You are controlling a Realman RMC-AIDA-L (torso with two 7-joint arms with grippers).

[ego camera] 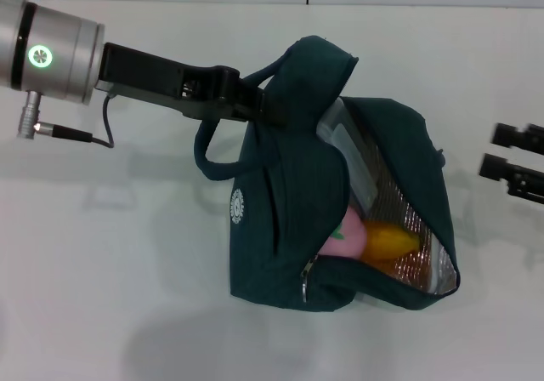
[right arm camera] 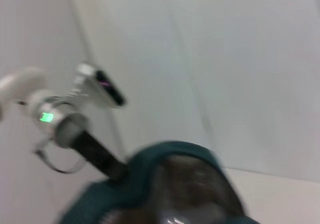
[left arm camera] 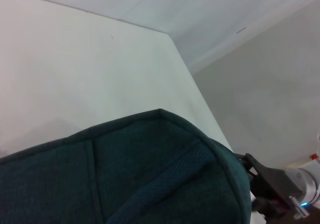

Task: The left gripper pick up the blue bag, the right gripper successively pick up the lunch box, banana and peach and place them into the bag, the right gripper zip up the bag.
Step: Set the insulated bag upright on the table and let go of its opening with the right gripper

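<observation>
The blue bag [ego camera: 280,228] stands near the middle of the white bench [ego camera: 102,253], its zipper undone and its mouth gaping toward the bench's right side, so the silver foil lining shows inside. In the opening lie the peach [ego camera: 350,236], pink with a green bit at its upper side, and just beside it the banana [ego camera: 391,243], the two touching. Behind them, deeper in the bag and toward the bench's far edge, the clear lunch box [ego camera: 344,139] leans against the lining, only part of it visible. A small white round logo sits on the bag's outer face, and a zipper pull hangs at the front corner of the opening. The left gripper [ego camera: 255,102] reaches in from the bench's left side and is pinched on the bag's upper handle, holding that flap raised; the second handle loops down below the claw. The right gripper [ego camera: 500,151] hovers near the bench's right edge, well apart from the bag, its two black fingers spread and holding nothing.
</observation>
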